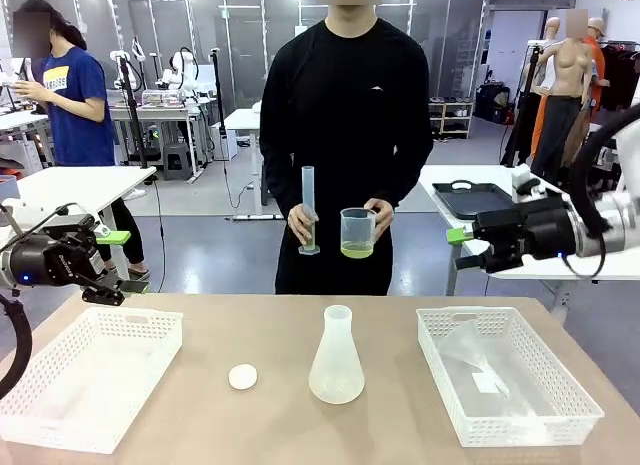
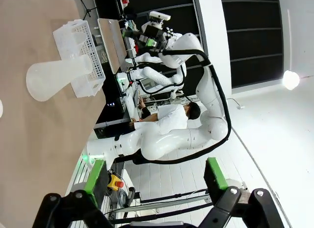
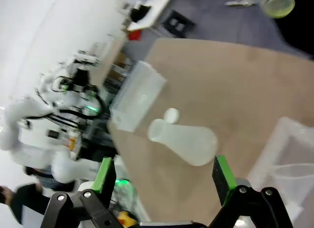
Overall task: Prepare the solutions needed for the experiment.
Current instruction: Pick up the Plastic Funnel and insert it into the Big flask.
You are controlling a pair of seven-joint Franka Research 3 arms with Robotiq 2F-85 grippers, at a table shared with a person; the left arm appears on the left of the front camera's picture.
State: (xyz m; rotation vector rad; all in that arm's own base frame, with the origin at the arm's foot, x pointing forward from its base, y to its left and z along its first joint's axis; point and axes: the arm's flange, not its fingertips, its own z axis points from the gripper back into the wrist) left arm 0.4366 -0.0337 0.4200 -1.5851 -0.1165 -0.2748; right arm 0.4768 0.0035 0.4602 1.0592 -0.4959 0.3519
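Note:
The solutions (image 1: 357, 250) show as a shallow yellow-green layer in a clear beaker (image 1: 357, 230) held in one of the person's hands at the far side. The other hand holds a tall graduated cylinder (image 1: 308, 207) upright. The same liquid (image 3: 277, 7) appears at the top of the right wrist view. A translucent conical flask (image 1: 336, 357) (image 2: 54, 78) (image 3: 185, 140) stands upright mid-table, apparently without liquid in it. My left gripper (image 1: 125, 261) (image 2: 155, 174) hovers open over the table's left end. Off the far right edge, my right gripper (image 1: 465, 250) (image 3: 163, 175) is open too, holding nothing.
A small white cap (image 1: 242, 377) (image 3: 170, 115) lies left of the flask. A white basket (image 1: 60, 405) sits at front left. Another basket (image 1: 540, 410) at front right holds clear plastic pieces. Other tables and people are behind.

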